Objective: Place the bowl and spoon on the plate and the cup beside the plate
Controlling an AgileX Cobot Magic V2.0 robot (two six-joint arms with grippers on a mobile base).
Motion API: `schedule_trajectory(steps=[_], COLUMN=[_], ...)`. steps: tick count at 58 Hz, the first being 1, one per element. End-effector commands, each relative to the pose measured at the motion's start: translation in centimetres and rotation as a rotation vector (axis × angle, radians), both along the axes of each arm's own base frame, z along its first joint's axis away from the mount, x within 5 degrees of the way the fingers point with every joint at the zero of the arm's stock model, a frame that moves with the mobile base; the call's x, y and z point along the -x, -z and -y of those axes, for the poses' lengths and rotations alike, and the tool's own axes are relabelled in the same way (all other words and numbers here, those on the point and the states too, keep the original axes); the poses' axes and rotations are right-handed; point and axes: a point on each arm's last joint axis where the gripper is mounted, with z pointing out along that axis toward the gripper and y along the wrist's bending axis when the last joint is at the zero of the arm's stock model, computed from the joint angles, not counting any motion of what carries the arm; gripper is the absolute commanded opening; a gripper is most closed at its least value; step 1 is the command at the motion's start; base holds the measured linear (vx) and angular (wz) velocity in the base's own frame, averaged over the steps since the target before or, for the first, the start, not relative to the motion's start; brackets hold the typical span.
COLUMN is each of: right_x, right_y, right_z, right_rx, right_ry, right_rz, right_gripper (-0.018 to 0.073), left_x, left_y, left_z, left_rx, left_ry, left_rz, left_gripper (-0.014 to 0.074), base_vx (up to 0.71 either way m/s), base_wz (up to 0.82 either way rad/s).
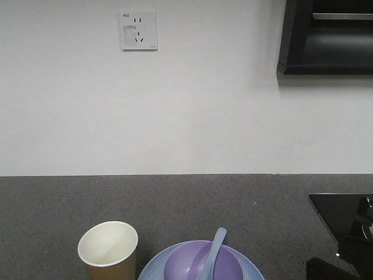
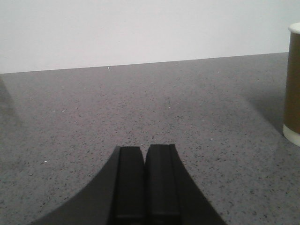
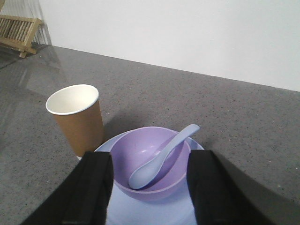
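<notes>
A: What takes up most of the scene?

B: A dark grey speckled countertop [image 1: 192, 204] running up to a plain white wall [image 1: 204, 116]. The wall carries a white socket plate [image 1: 138, 30], and a black cabinet [image 1: 326, 38] hangs at the upper right in the front view. A glossy black surface [image 1: 344, 224] sits on the counter's right edge. In the right wrist view a wooden slatted rack [image 3: 16, 29] stands far off in the corner.

A: And the plate?

B: The light-blue plate [image 1: 152, 269] lies flat on the counter at the bottom of the front view. The lavender bowl [image 1: 180, 265] sits upright in the middle of it, with plate rim showing around the bowl.

A: The cup?

B: The brown paper cup [image 1: 108, 249] stands upright on the counter just to the left of the plate in the front view, its white inside open to the camera. In the right wrist view its base looks very near the plate's edge; I cannot tell whether they touch.

A: The spoon?

B: The pale blue-grey spoon [image 1: 212, 252] lies in the bowl, scoop end down inside, handle leaning on the rim and sticking out past it.

A: The grippers?

B: The right gripper [image 3: 150, 180] is spread wide and holds nothing, its two black fingers [image 3: 91, 187] either side of the bowl in the picture, apart from it. The left gripper [image 2: 145, 185] is closed with fingers pressed together, empty, low over bare counter, the cup at the far right of its view.
</notes>
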Motion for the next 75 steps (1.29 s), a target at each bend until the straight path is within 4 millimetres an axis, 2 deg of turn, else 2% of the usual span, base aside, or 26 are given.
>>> schedule_trajectory(steps=[1,8,16,21,27,34,42,52,54,60,75], right_x=[-0.3,0.2,1.3,1.8,2.7,4.1,5.7,6.1,6.0,6.0,6.0], right_y=[-1.3,-1.6,-1.3,0.1,3.2,6.9,10.6,15.4,15.6,16.1,16.1], right_z=[0.2,0.8,2.6,3.9,5.2,6.1,6.5,6.4,6.4,6.4,6.3], right_rx=[-0.034,0.010,-0.059,-0.068,0.041,0.125,0.130,0.127,0.132,0.142,0.136], right_ry=[0.035,0.063,0.229,0.350,0.456,0.544,0.607,0.607,0.602,0.587,0.582], right_rz=[0.067,0.131,0.221,0.278,0.350,0.410,0.462,0.465,0.401,0.355,0.355], right_gripper=[0.0424,0.0393,0.0221,0.0105,-0.0016,-0.0015,-0.0013,-0.0012,-0.0012,-0.0012,-0.0012], left_x=[-0.1,-0.1,-0.1,-0.1,-0.1,-0.1,-0.1,-0.1,-0.1,-0.1,-0.1], left_y=[0.2,0.2,0.2,0.2,0.2,0.2,0.2,0.2,0.2,0.2,0.2], left_z=[0.1,0.1,0.1,0.1,0.1,0.1,0.1,0.1,0.1,0.1,0.1], left_rx=[0.018,0.018,0.018,0.018,0.018,0.018,0.018,0.018,0.018,0.018,0.018], left_ry=[0.013,0.013,0.013,0.012,0.012,0.012,0.012,0.012,0.012,0.012,0.012], left_rz=[0.055,0.055,0.055,0.055,0.055,0.055,0.055,0.054,0.051,0.050,0.050], left_gripper=[-0.0006,-0.0006,-0.0006,-0.0007,-0.0007,-0.0007,-0.0007,-0.0007,-0.0007,-0.0007,-0.0007], base_vx=[0.00,0.00,0.00,0.00,0.00,0.00,0.00,0.00,0.00,0.00,0.00], base_wz=[0.00,0.00,0.00,0.00,0.00,0.00,0.00,0.00,0.00,0.01,0.00])
